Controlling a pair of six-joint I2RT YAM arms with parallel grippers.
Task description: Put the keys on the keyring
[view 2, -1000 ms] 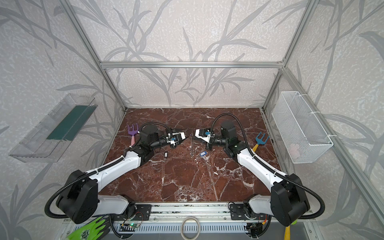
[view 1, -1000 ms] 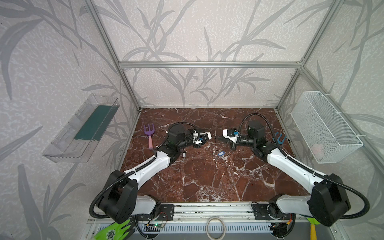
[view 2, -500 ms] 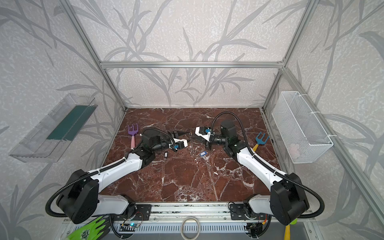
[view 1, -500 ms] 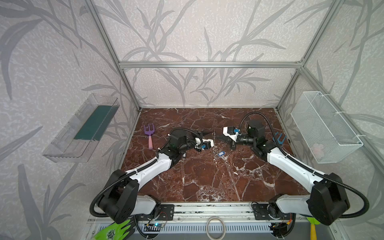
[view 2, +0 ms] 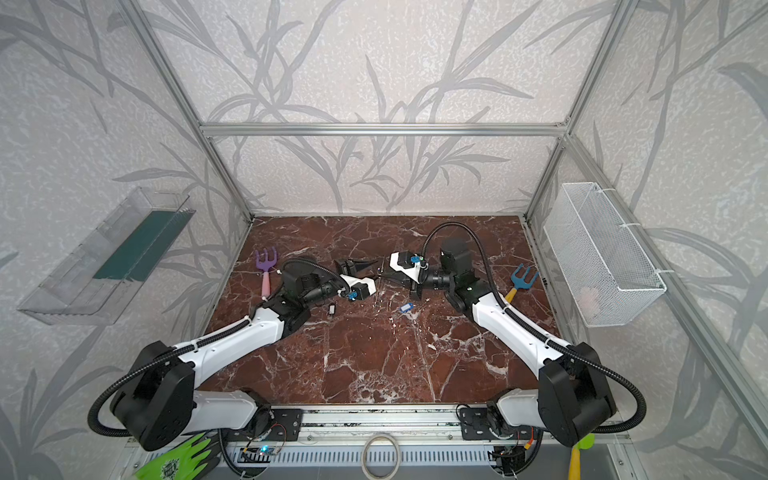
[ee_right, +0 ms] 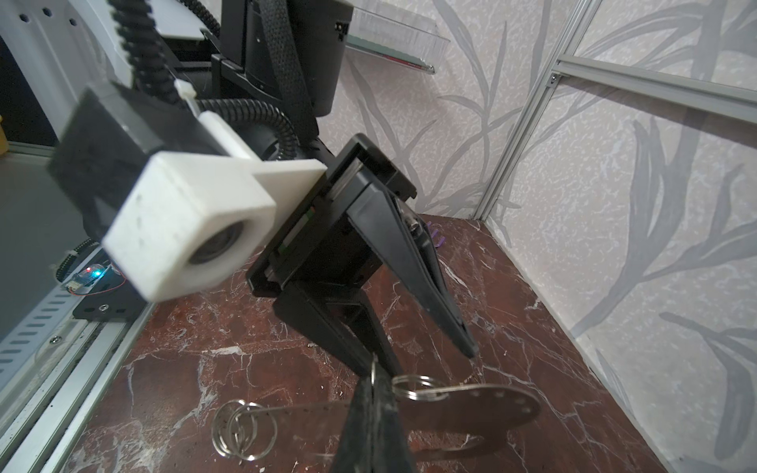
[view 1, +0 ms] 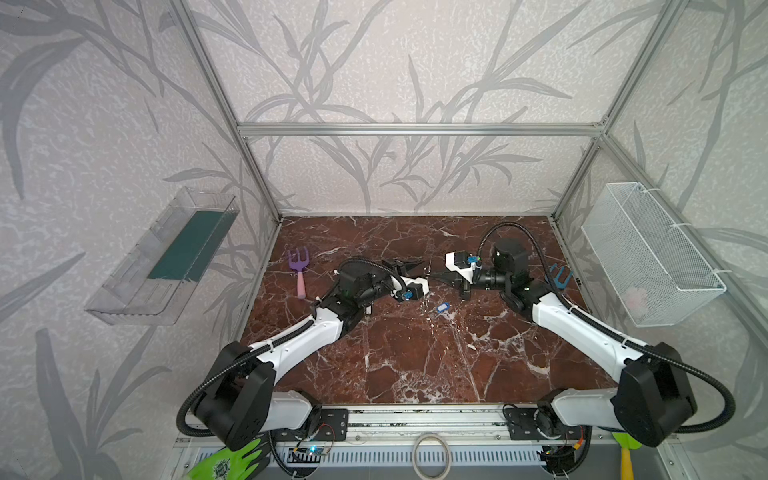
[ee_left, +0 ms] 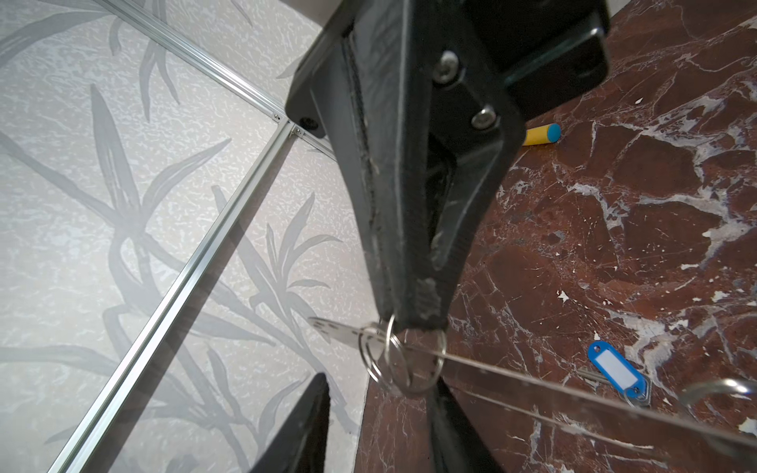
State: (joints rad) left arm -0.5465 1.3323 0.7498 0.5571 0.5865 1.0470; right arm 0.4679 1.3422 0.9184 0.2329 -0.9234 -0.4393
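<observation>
My right gripper [ee_right: 375, 393] is shut on a small split ring of the keyring [ee_right: 471, 409], a flat grey metal plate held level above the marble floor. More split rings [ee_right: 241, 428] hang at the plate's other end. My left gripper [ee_left: 381, 413] is open. Its two black fingers [ee_left: 305, 426] straddle the ring cluster [ee_left: 401, 360] just below the right gripper's tip. In both top views the two grippers meet tip to tip at mid table [view 1: 430, 274] [view 2: 380, 276]. The blue-tagged key [view 1: 442, 308] [ee_left: 616, 370] lies free on the floor. The black-and-white key [view 2: 331, 309] lies beside the left arm.
A purple toy fork [view 1: 300, 270] lies at the left. A blue fork with a yellow handle [view 2: 521, 280] lies at the right. A wire basket [view 1: 648, 257] hangs on the right wall and a clear tray [view 1: 166, 257] on the left wall. A pale ring [view 1: 431, 453] sits on the front rail.
My left gripper has moved right, up to the right gripper's tip and the keyring, and its jaws have opened wider. The right gripper has kept its grip and barely moved.
</observation>
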